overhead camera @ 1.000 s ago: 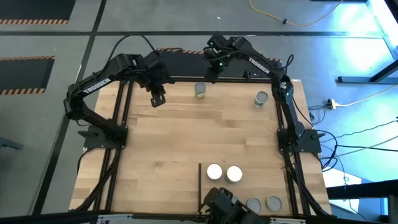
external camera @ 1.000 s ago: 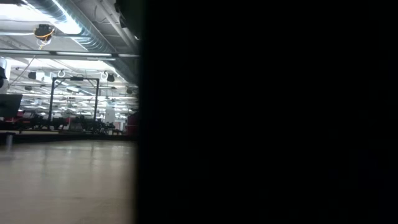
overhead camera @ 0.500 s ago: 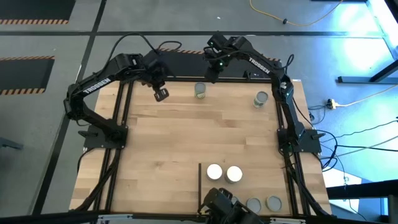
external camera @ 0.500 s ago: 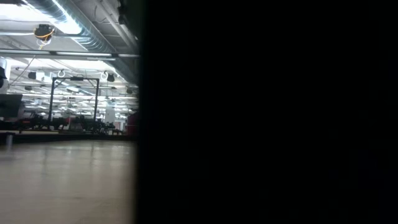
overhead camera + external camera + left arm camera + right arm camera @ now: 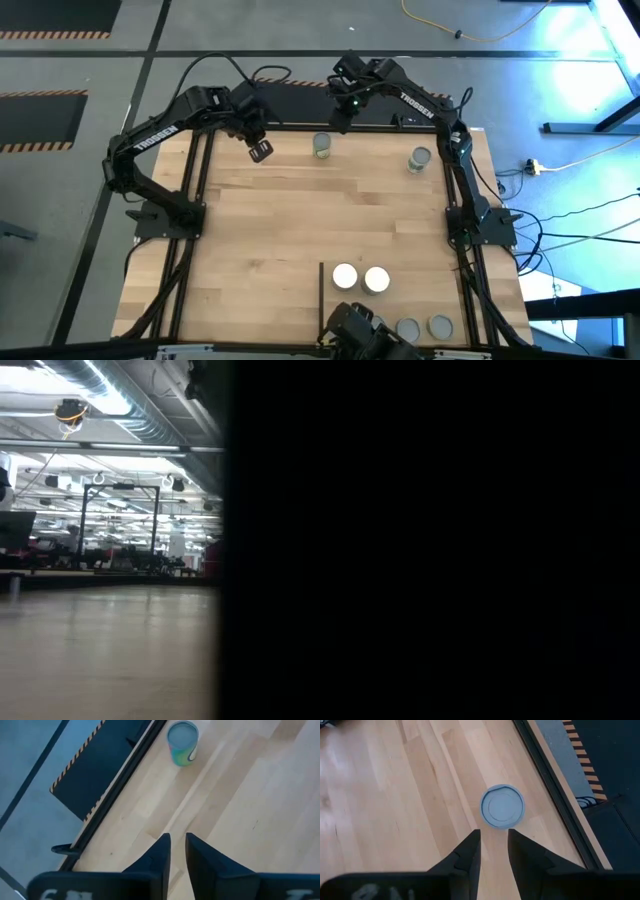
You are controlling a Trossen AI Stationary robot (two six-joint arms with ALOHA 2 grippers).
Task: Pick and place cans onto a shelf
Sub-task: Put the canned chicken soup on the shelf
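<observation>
High view: the wooden desk (image 5: 300, 230) fills the middle of the frame. The left gripper (image 5: 260, 150) hangs over the desk's upper-left edge, with nothing under it. The right gripper (image 5: 342, 118) sits at the upper middle, just above and slightly right of a grey-topped can (image 5: 322, 145) standing by the top edge. A second grey-topped can (image 5: 420, 159) stands toward the upper right. At the lower middle a thin black divider bar (image 5: 321, 290) marks off the shelf (image 5: 400, 300) in the lower right. Two white-topped cans (image 5: 345, 276) stand side by side there, just right of the bar, and two grey-topped cans (image 5: 408, 328) stand below them at the frame's bottom edge.

Low view: a dark mass (image 5: 430, 540) blocks the right two thirds of the frame. On the left a bare stretch of desk runs back to a lit room.

Left wrist view: the left gripper's fingers (image 5: 161, 851) stand a narrow gap apart and hold nothing. A can with greenish-blue sides sits at the upper middle of the frame, well apart from the fingers, beside the desk's black edge rail (image 5: 120, 785).

Right wrist view: the right gripper's fingers (image 5: 470, 851) stand slightly apart, empty, with their tips just below a grey-topped can at the frame's centre, not touching it.
</observation>
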